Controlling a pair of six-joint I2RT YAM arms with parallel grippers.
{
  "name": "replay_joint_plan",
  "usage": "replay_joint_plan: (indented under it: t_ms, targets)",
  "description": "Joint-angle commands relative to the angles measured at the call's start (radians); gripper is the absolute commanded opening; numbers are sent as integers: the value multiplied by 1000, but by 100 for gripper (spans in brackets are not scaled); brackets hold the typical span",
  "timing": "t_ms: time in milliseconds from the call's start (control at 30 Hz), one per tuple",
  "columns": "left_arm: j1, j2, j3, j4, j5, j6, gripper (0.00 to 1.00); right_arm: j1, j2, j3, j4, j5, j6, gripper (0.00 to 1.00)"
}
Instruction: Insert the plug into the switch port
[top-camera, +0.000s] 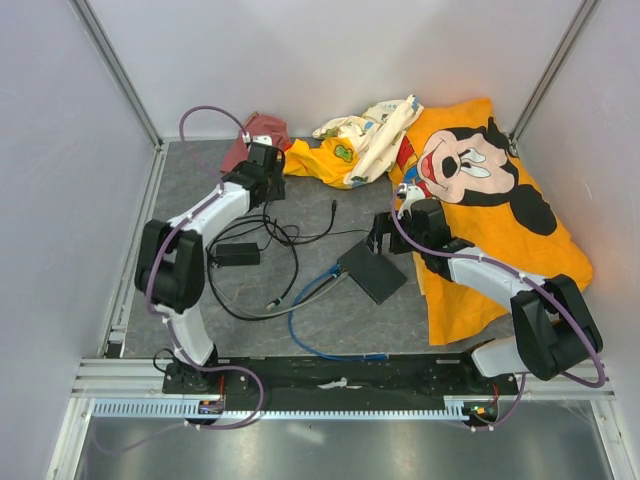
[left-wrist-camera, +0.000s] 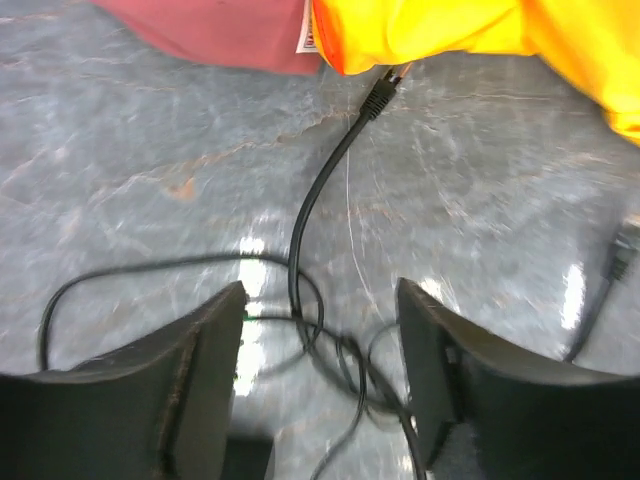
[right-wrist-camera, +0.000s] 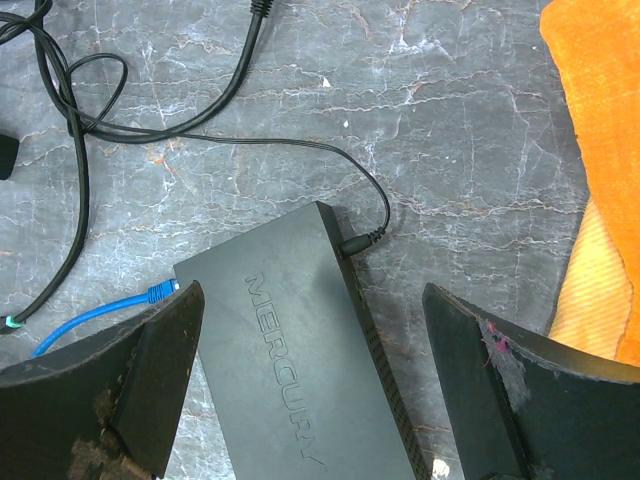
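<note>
We judge the plug (right-wrist-camera: 160, 292) light and fragile on its springy blue cable (right-wrist-camera: 95, 318); the right hand (right-wrist-camera: 310, 300), spread wider than the left hand (left-wrist-camera: 320, 300), should pinch its hard body.

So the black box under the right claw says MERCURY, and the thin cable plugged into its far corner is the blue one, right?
Not blue. The right wrist view shows a thin black cable plugged into the far corner of the switch; the blue cable ends with its plug at the left side. The switch does read MERCURY, under the right gripper.
</note>
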Motion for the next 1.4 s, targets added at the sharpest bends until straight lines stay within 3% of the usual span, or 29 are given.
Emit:
replay_joint_plan:
  t_ms: [0,267,567,600,633,700,767,1000,1233,1367]
  targets:
    - [27,115,90,-12,21,23,64,0,-36,9,31,-9,-8,98]
    - [68,256,162,-49,44,25,46,0,-27,3,42,-18,-8,98]
    - [70,290,149,-62,114,11,29,1,-24,0,47,-23,-8,98]
    - [71,295,152,-62,117,14,25,-2,-24,0,47,-23,-8,98]
    - [71,290,153,-63,117,17,14,0,-24,0,47,-23,-8,98]
    - [71,269,155,-72,95,28,2,0,-24,0,47,-26,-8,98]
    - [71,194,153,-84,41,54,2,1,-28,-2,45,-27,-8,98]
    - [71,-113,198,-101,-371,271,2,1,-41,-5,51,-44,-2,98]
    - [56,-256,340,-92,-485,523,2,0,-73,-13,45,-50,4,98]
    - [56,-310,337,3,-544,640,2,0,-93,-14,28,-65,7,98]
